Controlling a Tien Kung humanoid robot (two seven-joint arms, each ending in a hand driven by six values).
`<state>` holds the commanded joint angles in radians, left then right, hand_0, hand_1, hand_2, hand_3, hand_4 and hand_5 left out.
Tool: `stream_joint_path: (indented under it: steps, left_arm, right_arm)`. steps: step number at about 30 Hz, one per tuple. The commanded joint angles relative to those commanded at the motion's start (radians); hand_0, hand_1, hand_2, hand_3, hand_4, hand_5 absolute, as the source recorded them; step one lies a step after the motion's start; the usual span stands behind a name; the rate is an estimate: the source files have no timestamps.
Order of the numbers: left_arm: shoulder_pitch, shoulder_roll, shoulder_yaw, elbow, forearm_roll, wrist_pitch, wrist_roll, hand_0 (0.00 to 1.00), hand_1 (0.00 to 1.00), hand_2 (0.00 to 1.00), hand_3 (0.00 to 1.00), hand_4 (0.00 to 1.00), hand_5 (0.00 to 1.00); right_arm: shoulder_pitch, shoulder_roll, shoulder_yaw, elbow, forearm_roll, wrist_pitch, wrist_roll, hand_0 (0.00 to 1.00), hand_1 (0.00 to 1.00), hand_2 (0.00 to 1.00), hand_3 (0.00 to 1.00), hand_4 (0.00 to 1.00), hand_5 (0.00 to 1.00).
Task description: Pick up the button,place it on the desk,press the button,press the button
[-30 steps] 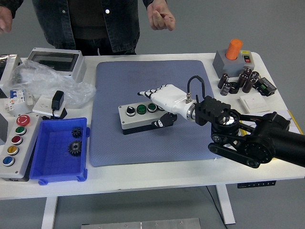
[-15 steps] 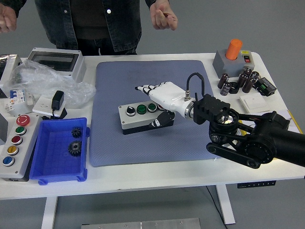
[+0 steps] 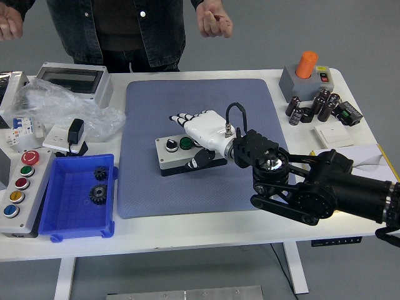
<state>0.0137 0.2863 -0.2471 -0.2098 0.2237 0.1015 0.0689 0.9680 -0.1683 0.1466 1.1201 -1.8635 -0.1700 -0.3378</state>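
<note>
A grey button box (image 3: pixel 170 154) with a black base lies on the blue mat (image 3: pixel 200 106). A black-and-white knob (image 3: pixel 169 145) and a green button (image 3: pixel 185 143) show on its top; the rest is hidden. My right hand (image 3: pixel 190 125) is white, its fingers stretched out flat over the box's right half, its thumb at the box's front edge. It holds nothing. No left arm shows.
A blue bin (image 3: pixel 76 197) with two gears sits at front left, next to a panel of coloured buttons (image 3: pixel 20 187). Capacitors (image 3: pixel 312 106) and an orange-topped grey box (image 3: pixel 303 78) stand at back right. A person stands behind the table, hands (image 3: pixel 212 22) raised.
My right arm has slid left; the hand now covers the box's second green button, which showed before. The box has not moved.
</note>
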Motion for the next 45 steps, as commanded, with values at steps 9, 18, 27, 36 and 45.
stream_joint_path:
  steps: [9, 18, 27, 36, 45]
  left_arm:
    - [0.0, 0.001, 0.003, 0.0, -0.001, -0.001, -0.001, 0.616, 0.65, 0.609, 0.621, 0.614, 0.377]
    - [0.001, 0.001, 0.002, 0.0, 0.0, -0.007, -0.002, 0.616, 0.65, 0.609, 0.619, 0.609, 0.382]
    - [0.003, 0.0, -0.006, -0.001, 0.005, -0.011, -0.007, 0.616, 0.651, 0.609, 0.618, 0.609, 0.385]
    - [0.007, -0.003, -0.007, 0.0, -0.002, -0.012, -0.014, 0.617, 0.652, 0.609, 0.619, 0.609, 0.382]
    - [0.006, -0.001, -0.01, 0.0, -0.001, -0.012, -0.016, 0.617, 0.652, 0.609, 0.619, 0.611, 0.383]
  right_arm:
    - [0.011, 0.041, 0.003, -0.064, 0.039, -0.01, -0.025, 0.816, 0.824, 0.998, 0.998, 0.998, 0.396]
    - [0.011, 0.013, 0.012, -0.037, 0.046, 0.0, -0.034, 0.809, 0.815, 0.998, 0.998, 0.998, 0.462]
    - [-0.016, -0.115, 0.089, 0.116, 0.077, 0.037, -0.039, 0.802, 0.811, 0.998, 0.998, 0.998, 0.463]
    - [-0.096, -0.286, 0.206, 0.318, 0.029, 0.028, -0.038, 0.795, 0.802, 0.998, 0.998, 0.998, 0.565]
    - [-0.117, -0.381, 0.188, 0.501, -0.102, 0.173, -0.127, 0.691, 0.676, 0.716, 0.998, 0.924, 0.436]
